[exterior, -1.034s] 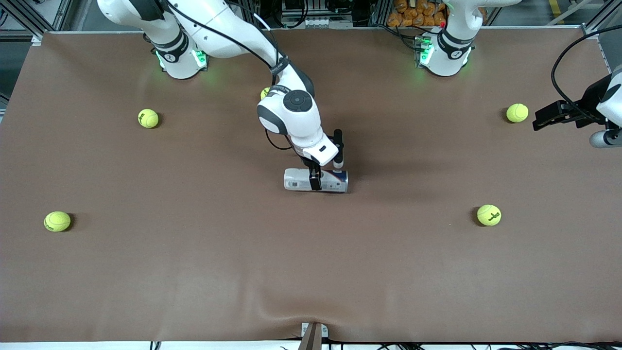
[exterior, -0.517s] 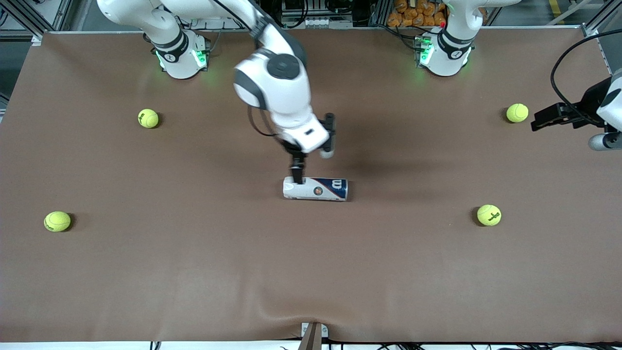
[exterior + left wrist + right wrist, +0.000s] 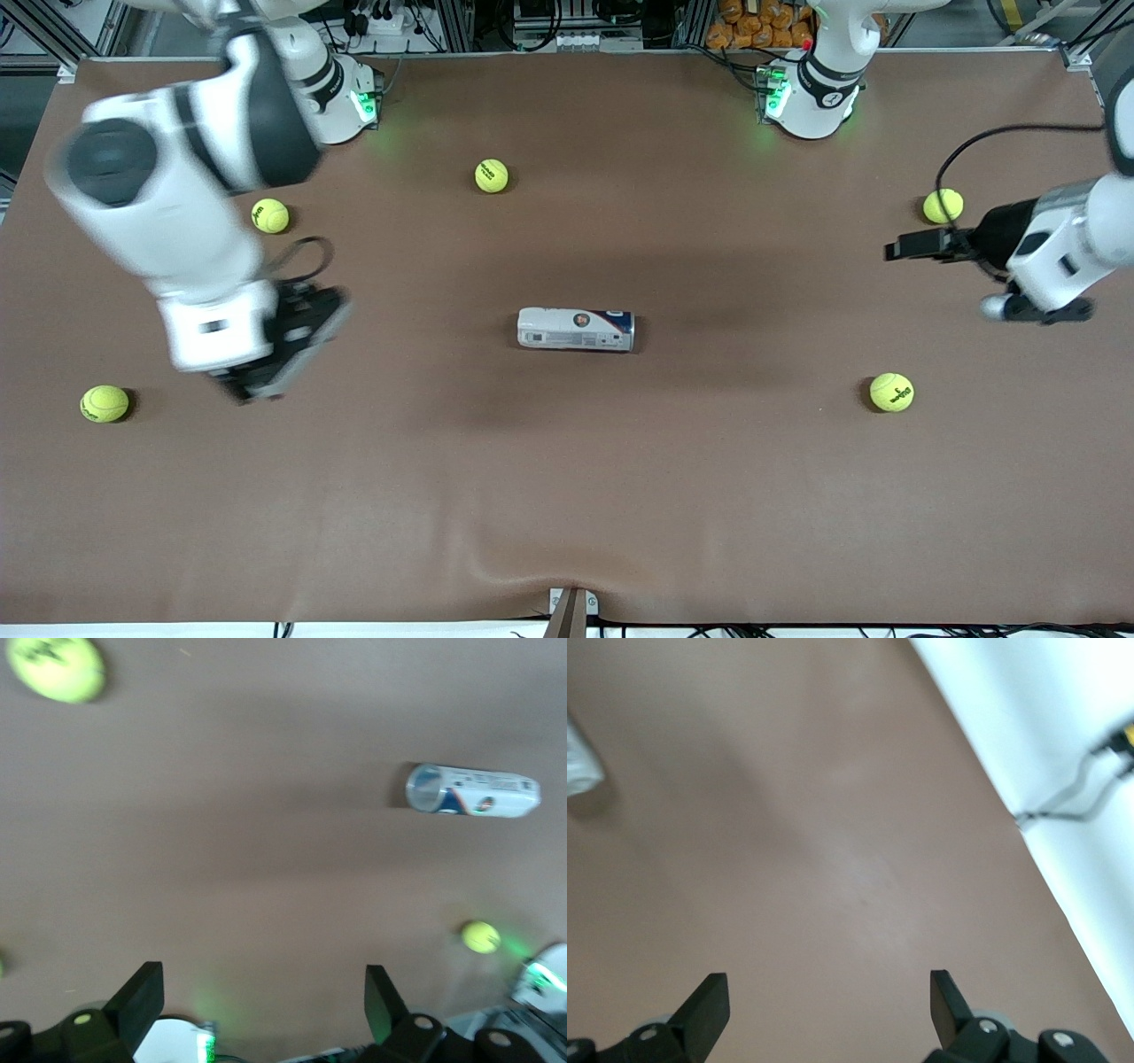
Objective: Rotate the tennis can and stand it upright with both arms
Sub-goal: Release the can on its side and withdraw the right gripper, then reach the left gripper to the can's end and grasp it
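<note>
The tennis can [image 3: 576,329] lies on its side in the middle of the brown table, with nothing touching it. It also shows in the left wrist view [image 3: 472,790], and its end shows in the right wrist view [image 3: 580,762]. My right gripper [image 3: 266,372] is open and empty, up over the table toward the right arm's end, well away from the can. Its fingertips [image 3: 709,1001] stand wide apart. My left gripper [image 3: 899,248] is open and empty, over the left arm's end of the table and pointing toward the can. Its fingertips [image 3: 146,992] are spread wide.
Several yellow-green tennis balls lie scattered: one [image 3: 492,175] between the arm bases, one [image 3: 270,215] and one [image 3: 104,403] at the right arm's end, one [image 3: 943,206] and one [image 3: 891,392] at the left arm's end. The table's front edge [image 3: 567,611] has a small bracket.
My right gripper has left the can and swung up and away toward the right arm's end. The can has rolled in place. My left gripper has moved a little toward the can.
</note>
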Controlling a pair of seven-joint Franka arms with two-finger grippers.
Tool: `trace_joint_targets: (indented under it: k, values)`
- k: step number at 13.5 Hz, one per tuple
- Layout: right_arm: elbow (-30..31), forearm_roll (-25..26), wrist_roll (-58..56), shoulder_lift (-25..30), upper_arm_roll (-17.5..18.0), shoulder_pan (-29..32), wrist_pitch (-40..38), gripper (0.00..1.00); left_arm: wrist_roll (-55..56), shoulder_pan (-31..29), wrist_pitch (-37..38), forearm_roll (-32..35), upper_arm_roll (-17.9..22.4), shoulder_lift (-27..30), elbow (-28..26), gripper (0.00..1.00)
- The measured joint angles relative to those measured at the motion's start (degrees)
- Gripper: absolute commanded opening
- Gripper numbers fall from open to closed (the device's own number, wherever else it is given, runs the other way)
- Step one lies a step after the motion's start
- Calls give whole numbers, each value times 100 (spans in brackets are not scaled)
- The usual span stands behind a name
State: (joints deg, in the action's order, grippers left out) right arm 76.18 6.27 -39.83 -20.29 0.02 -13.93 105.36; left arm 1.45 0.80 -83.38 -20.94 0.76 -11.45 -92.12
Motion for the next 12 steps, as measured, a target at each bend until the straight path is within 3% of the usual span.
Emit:
trace_joint_targets:
  k: [3, 8, 12]
  values:
    - [-228, -19, 206, 1, -5, 538, -325, 100, -25, 4, -246, -783, -126, -338, -280, 100]
    - [-332, -65, 1877, 26, -3, 1283, -809, 100, -301, 19, -1605, -1827, -766, -386, -1389, 100]
    - [-344, -445, 2723, 63, -2, 1884, -1170, 100, -924, 20, -2672, -2648, -1266, -384, -2217, 100]
